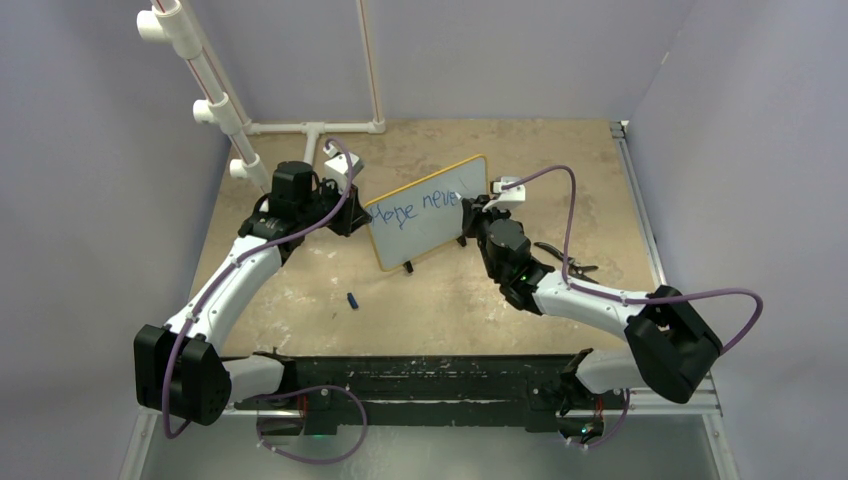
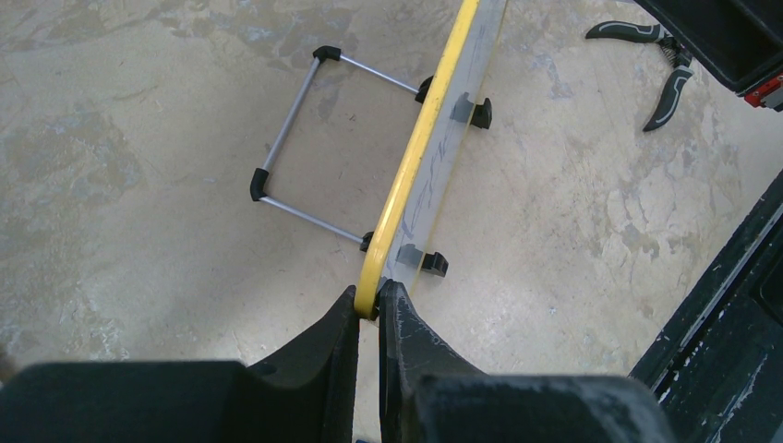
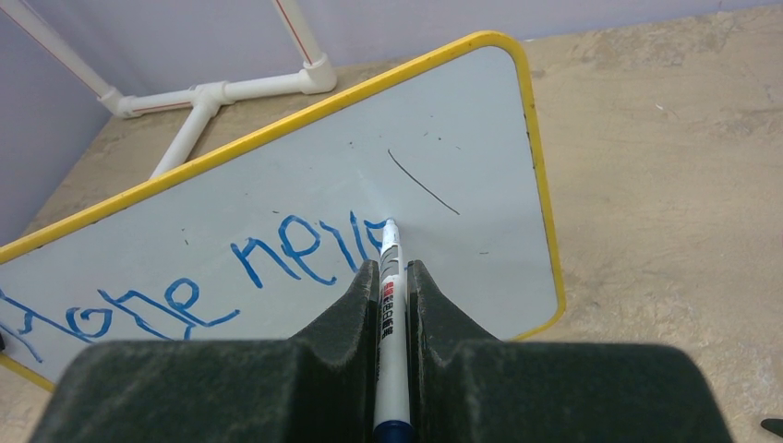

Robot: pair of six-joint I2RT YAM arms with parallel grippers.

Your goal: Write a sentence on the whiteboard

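The whiteboard point(image 1: 425, 212) with its yellow frame stands tilted on black feet at mid-table. It also shows in the right wrist view point(image 3: 305, 194). Blue writing point(image 3: 185, 277) on it reads "Hope neve", in one line. My left gripper point(image 2: 368, 305) is shut on the board's yellow edge point(image 2: 415, 157) at its left end. My right gripper point(image 3: 392, 277) is shut on a white marker point(image 3: 390, 305) with a blue end. The marker tip touches the board just after the last blue stroke. A thin black line point(image 3: 422, 182) is on the board above the tip.
A white PVC pipe frame point(image 1: 310, 128) stands at the back left. Black pliers point(image 1: 565, 260) lie right of the board, also in the left wrist view point(image 2: 660, 65). A small blue cap point(image 1: 352, 299) lies on the table in front of the board. A wire stand point(image 2: 305, 138) props the board behind.
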